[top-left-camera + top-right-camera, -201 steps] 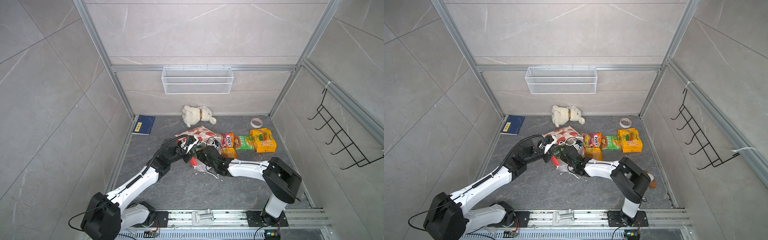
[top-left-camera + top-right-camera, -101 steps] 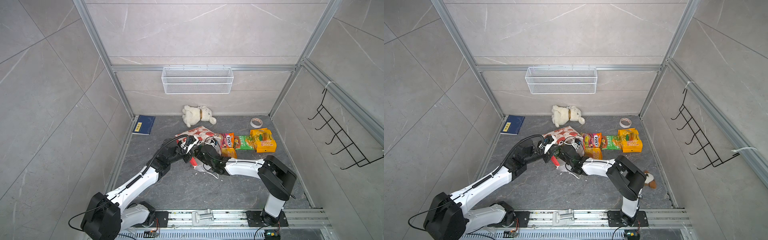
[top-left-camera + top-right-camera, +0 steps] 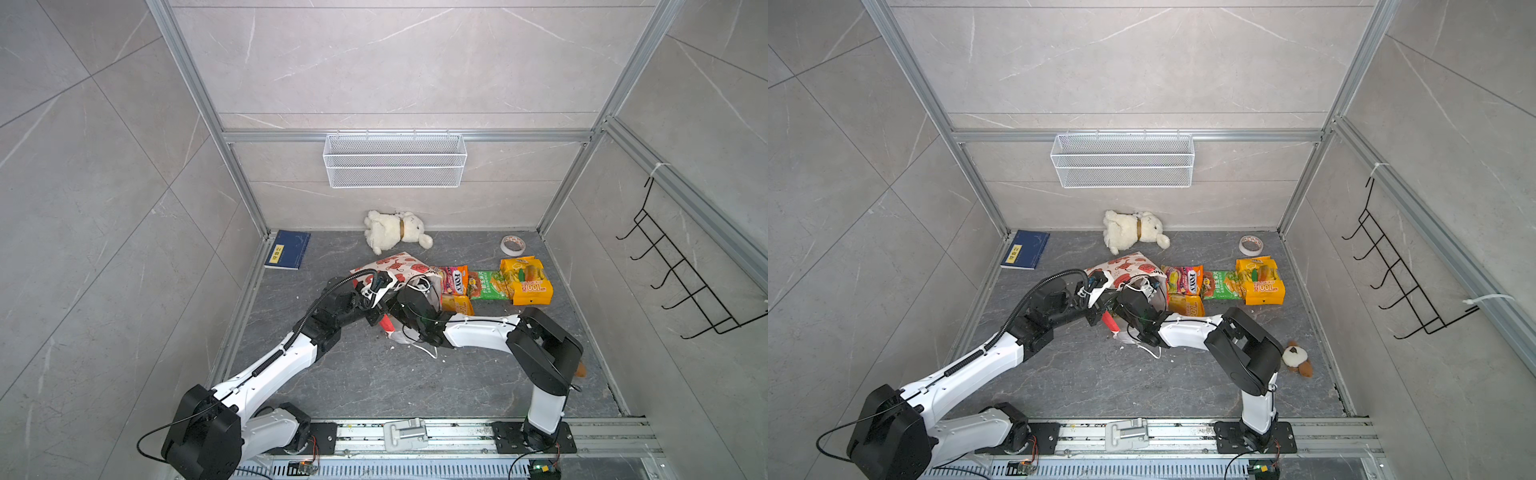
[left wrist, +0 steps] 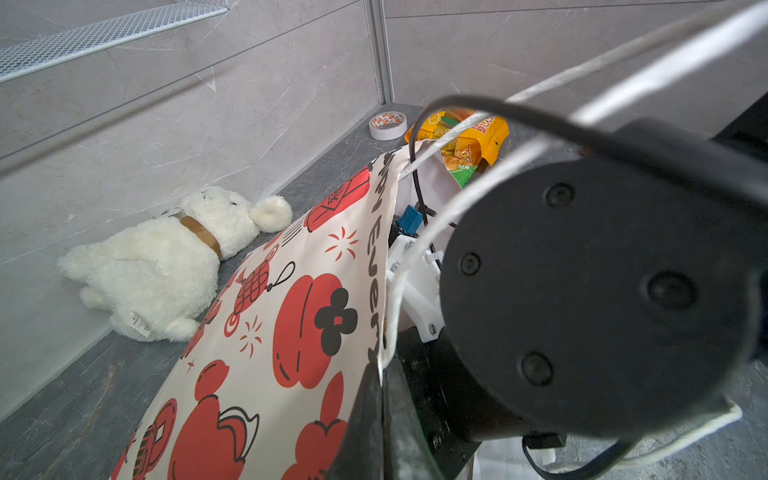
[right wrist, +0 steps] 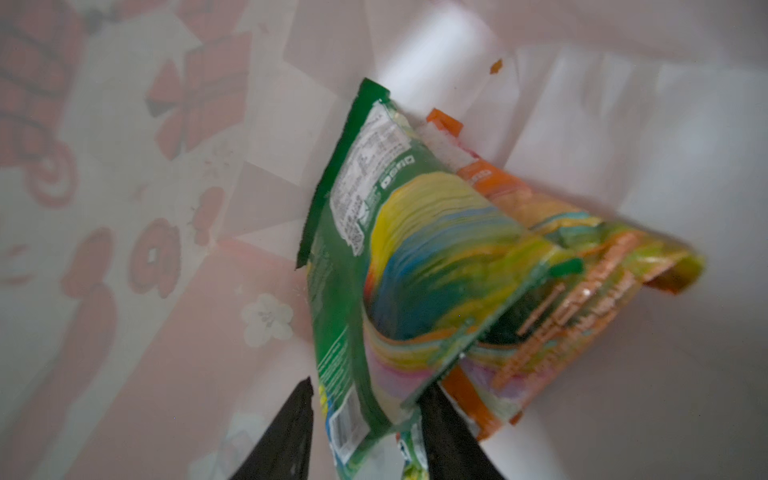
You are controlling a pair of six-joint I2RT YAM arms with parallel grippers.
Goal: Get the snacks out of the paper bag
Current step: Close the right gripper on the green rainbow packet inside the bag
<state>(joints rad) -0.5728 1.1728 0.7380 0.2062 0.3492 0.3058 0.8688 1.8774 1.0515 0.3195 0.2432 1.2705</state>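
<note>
The white paper bag (image 3: 395, 266) with red festive prints and white cord handles lies on its side just beyond the middle of the dark grey, stone-look table (image 3: 374, 382), its mouth turned roughly toward the near right. The left tool (image 4: 379, 386) is pressed together on the bag's upper rim and props the mouth up. The paper looks thin and creased, stiff enough to tent but likely to buckle or tear under a hard pull. Inside the bag, the right wrist view shows the right tool (image 5: 370, 384) with its jaws spread on either side of the near edge of a flat, crinkly foil packet, the green packet (image 5: 353, 257), which bears a white printed label. The jaws do not look clamped on it. It leans on an orange and yellow foil packet (image 5: 490, 183) against the smooth pale inner wall. Both should be light, springy and slick-faced, with contents that probably crush. The flat crimped seam at the edge seems the best hold, with modest pressure, drawing straight out along the bag so the corners do not snag the paper. Other snacks lie in a row toward the right edge: a pink-orange "FOX" packet (image 3: 455, 279), a small orange packet (image 3: 456, 304), a green-fronted packet (image 3: 490, 286) and a larger yellow-orange pack (image 3: 528, 282).
</note>
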